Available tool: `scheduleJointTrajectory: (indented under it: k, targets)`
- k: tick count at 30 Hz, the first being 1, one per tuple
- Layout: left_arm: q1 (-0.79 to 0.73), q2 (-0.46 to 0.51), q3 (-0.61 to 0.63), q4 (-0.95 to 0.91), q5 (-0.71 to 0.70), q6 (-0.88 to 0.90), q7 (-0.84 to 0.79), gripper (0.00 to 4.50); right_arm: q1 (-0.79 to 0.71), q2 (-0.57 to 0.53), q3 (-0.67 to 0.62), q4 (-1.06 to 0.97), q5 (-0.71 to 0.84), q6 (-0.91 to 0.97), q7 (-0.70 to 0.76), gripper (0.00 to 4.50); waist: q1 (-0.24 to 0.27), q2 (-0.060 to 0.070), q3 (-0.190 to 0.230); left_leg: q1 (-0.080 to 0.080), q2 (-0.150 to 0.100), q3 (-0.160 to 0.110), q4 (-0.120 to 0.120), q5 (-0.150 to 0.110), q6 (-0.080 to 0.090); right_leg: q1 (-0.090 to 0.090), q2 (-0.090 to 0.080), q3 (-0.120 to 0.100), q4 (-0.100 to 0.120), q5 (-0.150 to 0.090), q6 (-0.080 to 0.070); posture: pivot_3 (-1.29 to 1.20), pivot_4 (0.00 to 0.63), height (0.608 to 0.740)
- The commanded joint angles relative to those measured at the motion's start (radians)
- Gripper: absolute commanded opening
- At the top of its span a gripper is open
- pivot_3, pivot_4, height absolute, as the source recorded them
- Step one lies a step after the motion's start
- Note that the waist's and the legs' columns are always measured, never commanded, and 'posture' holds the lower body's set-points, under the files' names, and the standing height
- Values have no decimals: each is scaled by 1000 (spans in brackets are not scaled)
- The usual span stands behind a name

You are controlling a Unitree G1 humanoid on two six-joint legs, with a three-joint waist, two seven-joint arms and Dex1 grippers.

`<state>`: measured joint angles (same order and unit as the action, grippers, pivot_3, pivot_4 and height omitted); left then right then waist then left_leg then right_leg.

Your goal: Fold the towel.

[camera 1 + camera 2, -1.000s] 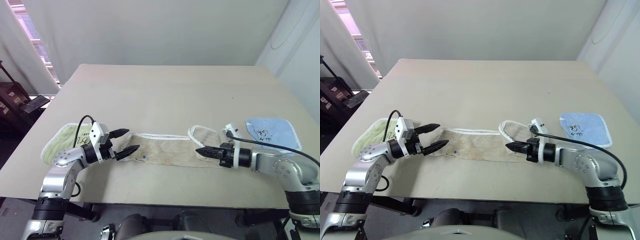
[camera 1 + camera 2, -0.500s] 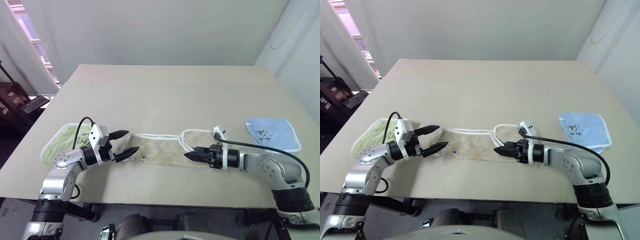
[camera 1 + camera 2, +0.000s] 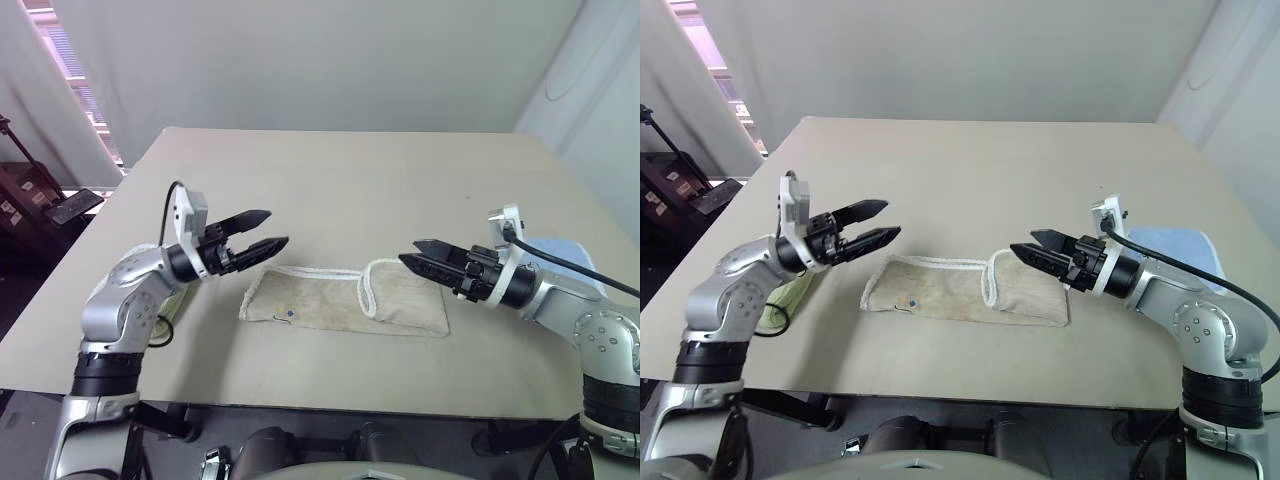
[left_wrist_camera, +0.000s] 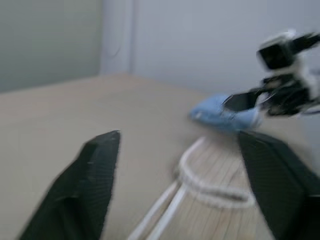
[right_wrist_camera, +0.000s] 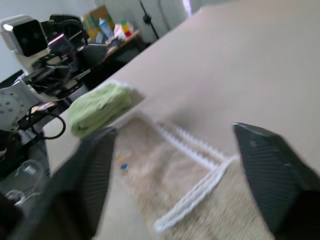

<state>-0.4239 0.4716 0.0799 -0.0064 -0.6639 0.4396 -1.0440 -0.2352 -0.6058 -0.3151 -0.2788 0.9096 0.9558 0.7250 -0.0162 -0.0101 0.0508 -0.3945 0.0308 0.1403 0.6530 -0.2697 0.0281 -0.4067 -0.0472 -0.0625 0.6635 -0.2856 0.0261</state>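
Note:
The towel (image 3: 330, 305) lies flat on the table (image 3: 350, 180), a beige strip with its right part folded over onto the middle. Its white corded edge (image 3: 365, 290) curves across it, and a small dark mark (image 3: 289, 314) shows near its left end. My left gripper (image 3: 276, 227) hovers open above the towel's left end, holding nothing. Raised over the towel's right end, my right gripper (image 3: 408, 251) is open and empty too. The left wrist view shows the towel's cord (image 4: 207, 192) between my fingers (image 4: 95, 185). The right wrist view shows the towel (image 5: 185, 190) below.
A light green folded towel (image 3: 788, 296) lies by the table's left edge, partly behind my left arm. A light blue folded towel (image 3: 1170, 242) lies at the right, behind my right arm. The table's front edge runs just below the beige towel.
My right gripper carried the towel's right end leftward, opened and let it go folded over the middle. Both grippers then rose off the table. The head view shifted a little.

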Motion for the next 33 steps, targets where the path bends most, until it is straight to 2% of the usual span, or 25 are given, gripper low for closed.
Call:
scheduleJointTrajectory:
  k: [1,7,8,12,16,20,23,33]
  targets:
    - [-71,-69,-115,48,73,-74,-56,2394,-16,29,4,35,-31,-89,10,2405,4,0,0,0,0,0,0,0,0,0,0,0,0,0,0,0,0,724]
    - [-188,-216,-252,282,206,-206,-127,196,-7,47,53,133,-118,-200,49,155,0,0,0,-1,0,0,3,0,1,1,1,0,1,0,0,0,0,724]
    - [-210,-247,-273,338,239,-241,-124,44,-4,46,64,152,-132,-210,57,21,0,0,0,0,0,0,4,0,1,1,1,0,1,0,0,0,0,724]
    - [-269,-345,-324,519,341,-370,-115,44,13,38,138,215,-230,-257,66,21,2,0,0,-1,0,0,5,-1,1,1,1,0,2,0,0,0,0,724]
    - [-278,-427,-369,661,420,-427,-99,0,3,71,177,303,-293,-298,43,920,0,0,0,-6,1,-1,9,-2,4,-3,1,0,2,0,0,0,0,724]
    - [-280,-495,-420,882,549,-500,-14,0,17,101,220,369,-351,-333,52,920,2,0,-1,-8,1,-1,11,-3,5,-4,1,0,3,0,0,0,0,724]
    - [-283,-513,-447,974,613,-541,-2,0,30,105,258,392,-386,-338,68,920,4,1,-2,-11,1,-2,14,-3,6,-6,0,-1,3,1,0,0,0,724]
    - [-283,-524,-419,1039,651,-567,-11,0,14,142,305,505,-489,-405,60,920,1,-4,-12,5,1,-4,14,-6,4,7,-1,-3,1,-1,-2,0,0,724]
